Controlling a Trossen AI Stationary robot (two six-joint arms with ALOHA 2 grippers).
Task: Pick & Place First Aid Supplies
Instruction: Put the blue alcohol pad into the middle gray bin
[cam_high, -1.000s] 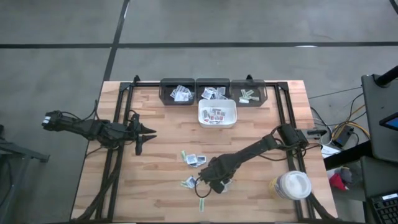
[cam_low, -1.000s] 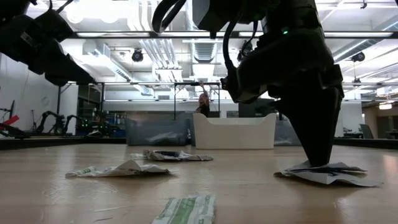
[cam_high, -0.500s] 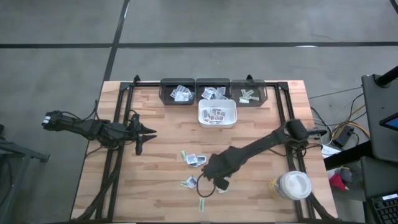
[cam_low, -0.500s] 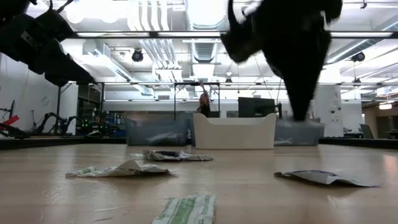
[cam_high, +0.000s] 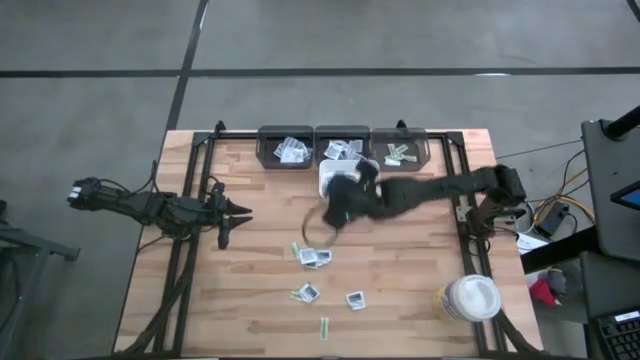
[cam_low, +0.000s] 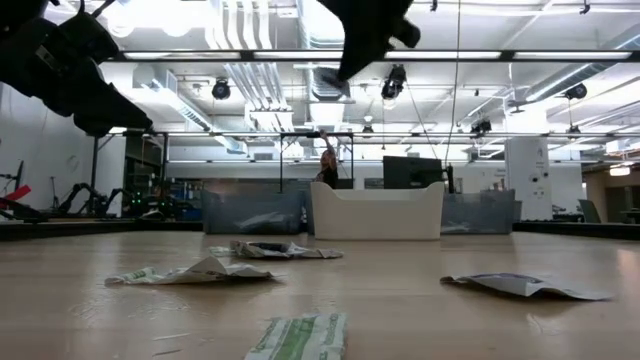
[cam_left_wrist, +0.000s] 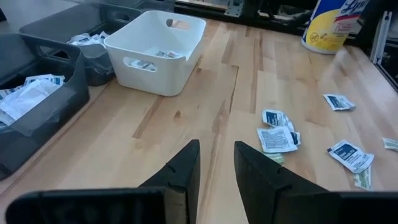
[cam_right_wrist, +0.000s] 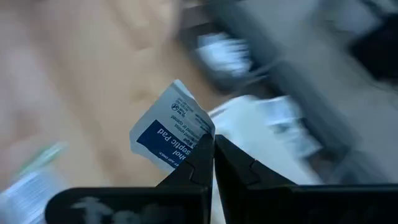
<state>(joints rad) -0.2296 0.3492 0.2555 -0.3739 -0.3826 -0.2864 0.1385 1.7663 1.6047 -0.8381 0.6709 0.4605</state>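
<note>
My right gripper (cam_right_wrist: 212, 152) is shut on a small white packet with blue print (cam_right_wrist: 169, 135). It hangs high over the table beside the white tray (cam_high: 362, 176), and shows at the top of the low view (cam_low: 365, 35). Several other packets lie flat on the wood in the near middle (cam_high: 315, 258) (cam_high: 308, 293) (cam_high: 355, 299), with a narrow greenish strip (cam_high: 325, 328) nearer the edge. My left gripper (cam_left_wrist: 216, 165) waits open over the table's left part (cam_high: 235, 212), touching nothing. My right gripper pinches the blue-printed packet by one edge (cam_right_wrist: 198, 142) between its two fingertips. The rest of the packet sticks out past the fingers (cam_right_wrist: 202, 163). It is lifted clear of the table.
Three dark bins holding packets stand along the far edge (cam_high: 287, 148) (cam_high: 343, 148) (cam_high: 400, 150), right behind the white tray. A round white-lidded jar (cam_high: 468, 298) stands at the near right. Black rails run along both sides of the table (cam_high: 190, 230).
My right gripper has risen from the packets at the table's near middle and swung toward the far edge, to the white tray, carrying one packet. Another packet that lay under it has stayed flat on the wood.
</note>
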